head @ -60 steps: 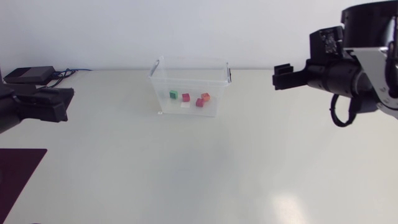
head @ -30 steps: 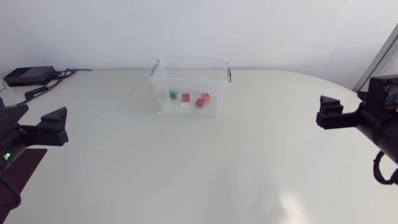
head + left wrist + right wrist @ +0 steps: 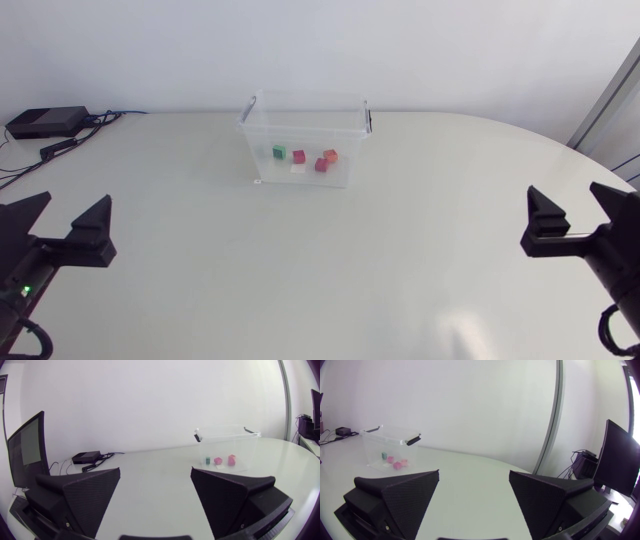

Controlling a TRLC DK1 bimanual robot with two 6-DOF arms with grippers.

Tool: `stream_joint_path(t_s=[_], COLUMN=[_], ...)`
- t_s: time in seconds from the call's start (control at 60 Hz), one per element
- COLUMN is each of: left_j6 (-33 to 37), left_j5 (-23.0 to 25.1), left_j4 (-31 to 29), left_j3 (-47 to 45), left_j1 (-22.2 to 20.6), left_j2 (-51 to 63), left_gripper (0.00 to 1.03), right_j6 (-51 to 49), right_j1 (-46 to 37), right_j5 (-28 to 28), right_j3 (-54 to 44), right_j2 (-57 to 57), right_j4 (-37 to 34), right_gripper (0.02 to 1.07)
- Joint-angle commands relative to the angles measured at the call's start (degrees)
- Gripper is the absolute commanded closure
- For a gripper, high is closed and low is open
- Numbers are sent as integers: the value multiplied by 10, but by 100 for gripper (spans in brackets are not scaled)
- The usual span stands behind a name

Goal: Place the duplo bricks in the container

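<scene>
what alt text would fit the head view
A clear container holding small duplo bricks, green, red and orange, sits at the far middle of a white table. The left claw and right claw rest open and empty at the side edges.

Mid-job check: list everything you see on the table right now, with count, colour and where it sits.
container: one, clear plastic, open top, far middle of the table.
duplo bricks: four, all inside the container: green brick, pink-red brick, red brick, orange brick.
small white piece: one, on the table at the container's front left corner; too small to identify.
black box: one, with cables, far left corner of the table.
left gripper: one, black, open and empty, near the table's left edge.
right gripper: one, black, open and empty, near the table's right edge.
</scene>
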Motion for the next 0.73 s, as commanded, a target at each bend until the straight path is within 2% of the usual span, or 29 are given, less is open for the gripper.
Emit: stream_joint_path(t_s=[0.0,0.55,0.717], left_j6=[-18,-79,-79], left_j5=[11,81,81], left_j4=[12,33,33], left_j3=[-28,-138,-138], left_j1=[7,20,20], left_j2=[-22,-152,-152], left_gripper=[4,4,5], right_j6=[22,86,86], right_j1=[-5,-21,-21], right_j5=[-10,-85,-85], right_j3=[-29,-146,-146], right_j2=[-25,-184,-184], right_j4=[3,-2,-2], right_gripper=[6,6,6])
